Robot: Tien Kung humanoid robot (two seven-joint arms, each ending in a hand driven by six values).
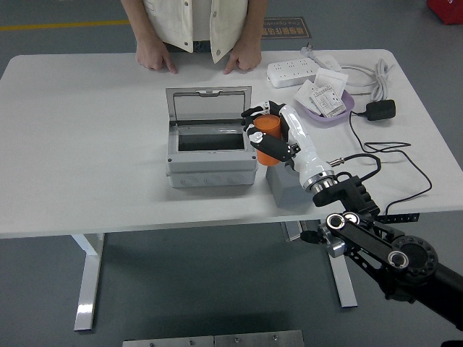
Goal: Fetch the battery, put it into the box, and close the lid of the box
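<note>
My right hand [266, 134] is shut on an orange cylindrical battery [268, 129] and holds it in the air at the right edge of the grey box [211, 164]. The box stands in the middle of the table with its clear lid [208, 106] raised upright at the back, and its dark opening [210, 141] faces up. The grey block [287, 185] that bore the battery stands just right of the box, under my forearm. My left arm is out of view.
A person stands at the far side with both hands [154, 58] resting on the table edge. At the back right are a white power strip [292, 71], a purple dish [329, 108] of small packets, a black adapter [381, 110] and cables.
</note>
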